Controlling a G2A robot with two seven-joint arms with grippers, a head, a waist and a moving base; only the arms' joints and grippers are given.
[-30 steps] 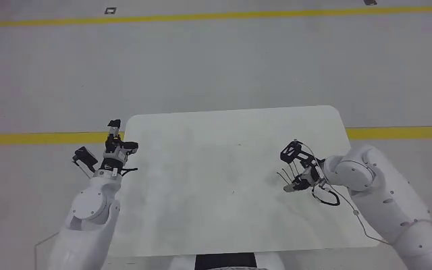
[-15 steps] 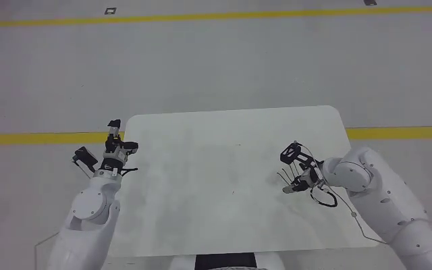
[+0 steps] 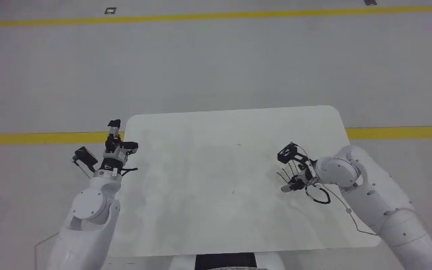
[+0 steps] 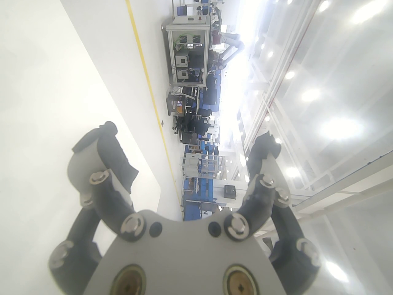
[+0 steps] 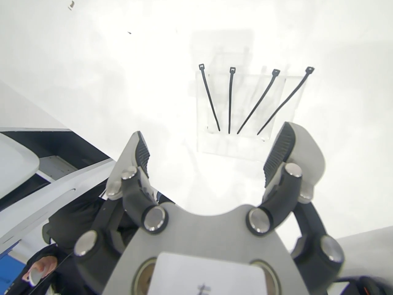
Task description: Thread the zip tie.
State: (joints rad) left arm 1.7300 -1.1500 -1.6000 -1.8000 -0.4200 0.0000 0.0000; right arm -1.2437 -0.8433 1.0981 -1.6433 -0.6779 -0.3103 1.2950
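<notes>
Several black zip ties [image 5: 230, 99] stand upright side by side in a clear holder block [image 5: 215, 142] on the white table [image 3: 216, 155], heads up. My right gripper [image 5: 212, 148] is open just short of the holder, its ribbed pads [image 5: 278, 150] spread wider than the row of ties and touching none. In the top view the ties [image 3: 282, 177] show as thin dark lines right in front of the right gripper [image 3: 295, 181] at the table's right side. My left gripper [image 3: 118, 138] is open and holds nothing at the table's left edge, its fingers [image 4: 104, 151] pointing out across the floor.
A few small dark specks [image 5: 71, 4] lie on the table beyond the holder. A yellow floor line [image 3: 40, 138] runs behind the table. The table's rounded left edge [image 4: 101, 72] passes close to the left gripper.
The right arm has shifted slightly left, toward the zip ties. The left arm has not moved.
</notes>
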